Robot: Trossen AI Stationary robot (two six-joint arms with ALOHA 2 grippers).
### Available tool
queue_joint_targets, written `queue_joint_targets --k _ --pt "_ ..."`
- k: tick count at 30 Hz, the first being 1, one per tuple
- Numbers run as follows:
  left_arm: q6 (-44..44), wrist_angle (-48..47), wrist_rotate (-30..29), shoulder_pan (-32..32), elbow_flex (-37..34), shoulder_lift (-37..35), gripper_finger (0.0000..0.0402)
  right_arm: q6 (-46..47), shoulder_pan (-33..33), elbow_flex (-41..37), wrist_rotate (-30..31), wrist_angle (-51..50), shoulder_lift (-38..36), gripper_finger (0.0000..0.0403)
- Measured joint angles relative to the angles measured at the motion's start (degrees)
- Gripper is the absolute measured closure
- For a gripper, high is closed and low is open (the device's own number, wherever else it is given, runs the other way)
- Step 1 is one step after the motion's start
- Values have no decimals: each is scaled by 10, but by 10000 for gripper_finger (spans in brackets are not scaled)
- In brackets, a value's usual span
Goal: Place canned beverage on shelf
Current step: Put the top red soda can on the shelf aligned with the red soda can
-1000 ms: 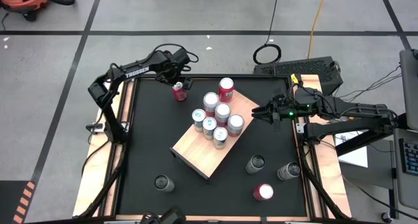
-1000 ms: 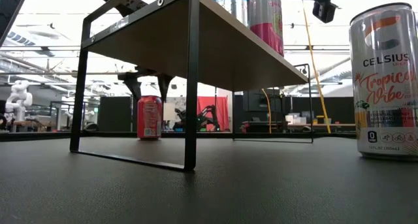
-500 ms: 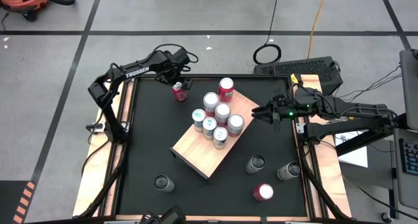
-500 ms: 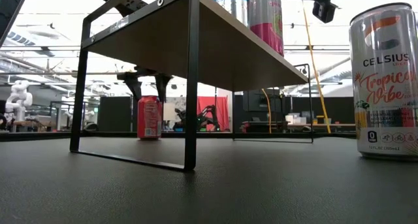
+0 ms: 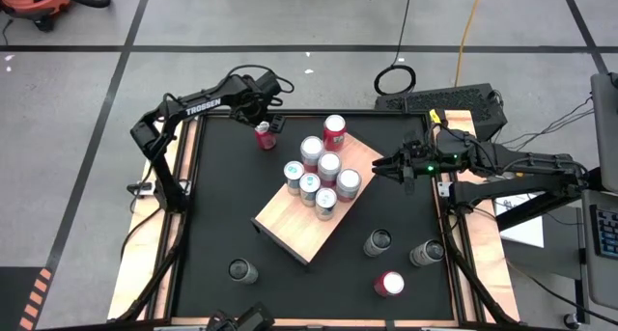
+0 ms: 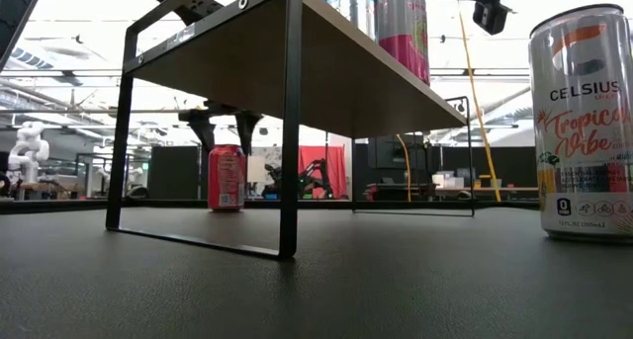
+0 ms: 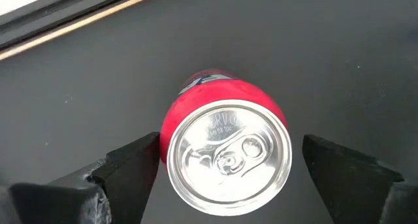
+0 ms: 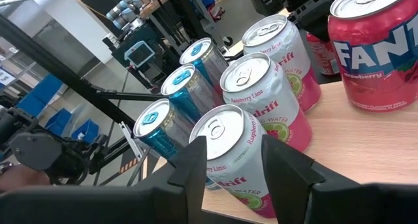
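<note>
The red can [image 7: 225, 155] stands upright near the table's [image 5: 222, 215] far-left corner, long axis vertical, between the open left pincer's [image 7: 225, 178] fingers, not gripped. Whether the right pincer [image 5: 379, 165] is closed I cannot tell.

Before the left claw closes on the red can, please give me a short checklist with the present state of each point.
1. Red can between the left claw fingers: ok.
2. Left claw open, gap visible on both sides of can: ok.
3. Can upright on the table: ok.
4. Free space on shelf for another can: ok.
5. Right claw away from the red can: ok.
6. Claw low enough on the can: cannot tell.
</note>
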Motion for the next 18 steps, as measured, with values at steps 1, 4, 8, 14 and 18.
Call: queue_joint_targets --k 1,4,8,14,18 --pt "2 2 -3 0 0 0 34 0 0 0 0 0 0 277" --pt "4 6 -5 1 0 0 33 0 0 0 0 0 0 277" --pt "4 5 -3 3 0 9 33 0 0 0 -1 0 0 277" --pt "19 -4 0 7 0 26 33 0 0 0 -2 0 0 277" --pt "19 0 -1 7 0 26 39 1 0 0 -2 0 0 277"
